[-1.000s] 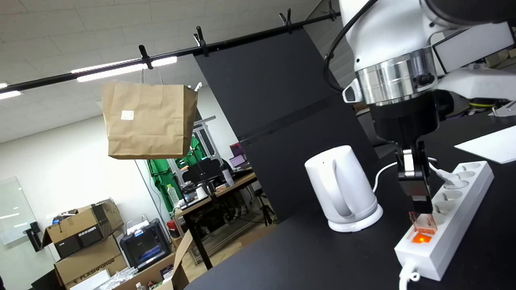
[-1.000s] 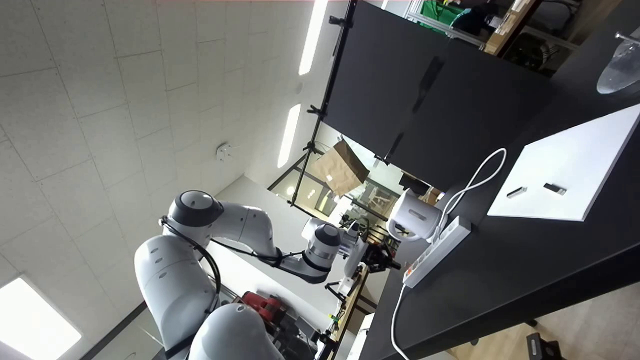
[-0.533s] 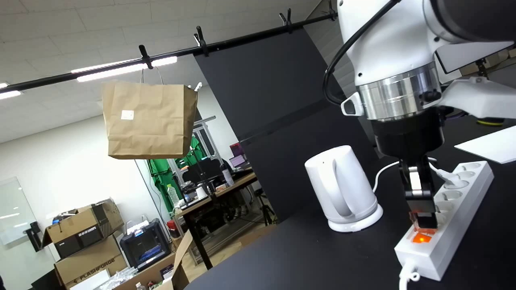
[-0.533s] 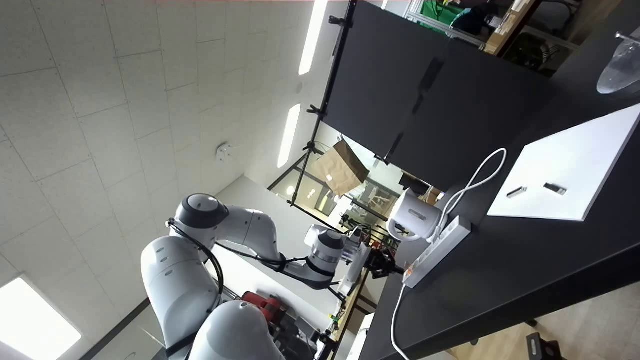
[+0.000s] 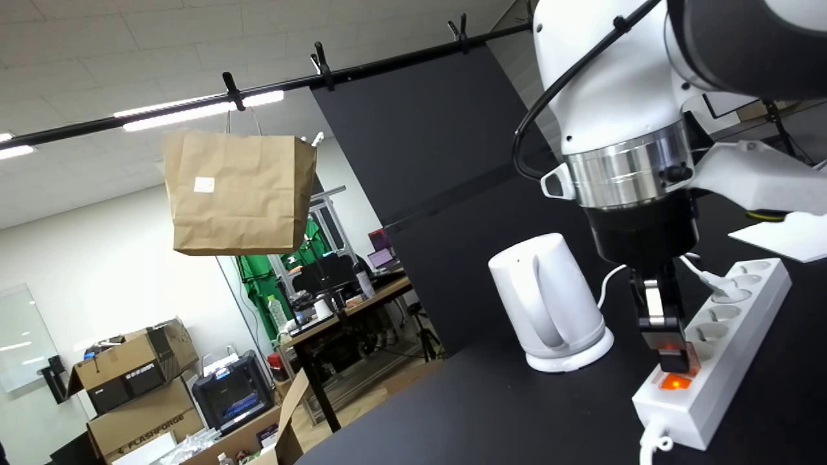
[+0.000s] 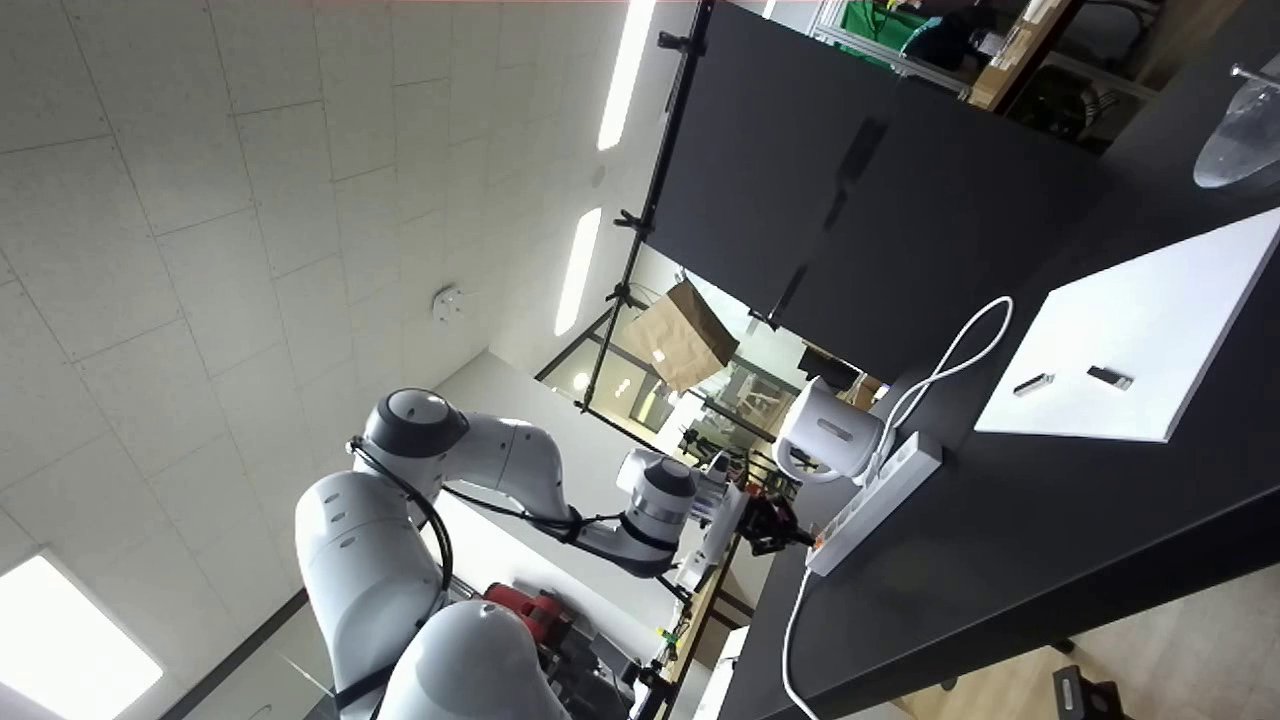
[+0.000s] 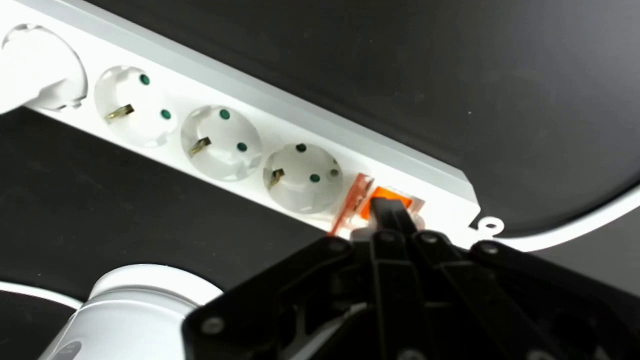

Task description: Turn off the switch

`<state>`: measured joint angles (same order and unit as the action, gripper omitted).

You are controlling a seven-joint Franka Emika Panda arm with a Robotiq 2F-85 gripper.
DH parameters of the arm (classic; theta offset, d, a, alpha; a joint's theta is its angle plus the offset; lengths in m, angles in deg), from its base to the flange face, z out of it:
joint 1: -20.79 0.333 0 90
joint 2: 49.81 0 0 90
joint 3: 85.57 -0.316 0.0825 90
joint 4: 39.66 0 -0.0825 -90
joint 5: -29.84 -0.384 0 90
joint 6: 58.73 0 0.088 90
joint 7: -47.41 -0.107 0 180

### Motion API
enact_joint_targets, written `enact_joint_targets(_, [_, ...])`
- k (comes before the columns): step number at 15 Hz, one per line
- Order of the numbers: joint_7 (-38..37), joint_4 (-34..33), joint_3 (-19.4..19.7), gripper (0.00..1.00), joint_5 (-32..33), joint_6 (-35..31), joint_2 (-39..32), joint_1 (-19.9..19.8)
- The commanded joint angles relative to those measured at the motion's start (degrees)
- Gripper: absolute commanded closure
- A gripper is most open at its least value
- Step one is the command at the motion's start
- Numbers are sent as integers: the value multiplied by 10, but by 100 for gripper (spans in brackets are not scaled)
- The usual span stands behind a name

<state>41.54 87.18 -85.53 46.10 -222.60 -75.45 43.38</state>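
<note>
Switch [image 5: 675, 382]: red-orange rocker, set near the corded end of the white power strip [image 7: 272, 130]; glowed in an exterior view, hence judged on. Cover [image 7: 353, 202]: clear reddish flap, stood raised at nine o'clock of the switch in the wrist view. Step in hand, by judgement: the press, lined up over the rocker but not yet carried through. Next move, as judged: called for a short push straight down, kept off the cover, to put out the glow; which half of the rocker lay beneath could not be told. Jaws: clenched, no gap seen, nothing gripped between; lay at six o'clock in the wrist view, overlapping the switch. Contact with rocker or cover: too close to tell. Sockets [image 7: 215, 165]: row ran toward ten o'clock from the switch; plug [image 7: 25, 65] seated in one. Kettle [image 7: 145, 320]: white, stood at eight o'clock of the switch in that same view, apart from the strip. Tabletop [image 7: 310, 60]: black, lay beneath strip and kettle.
</note>
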Motion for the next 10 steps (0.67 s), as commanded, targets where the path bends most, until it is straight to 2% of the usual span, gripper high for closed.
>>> enact_joint_targets(1, [-22, -25, 6, 100, 5, -1, -23, 5])
enact_joint_targets(6, [-20, -41, 7, 100, 1, 2, -38, 5])
enact_joint_targets(8, [2, -49, -15, 100, -19, 24, -43, -14])
enact_joint_targets(10, [36, -65, -50, 100, -53, 73, -50, -45])
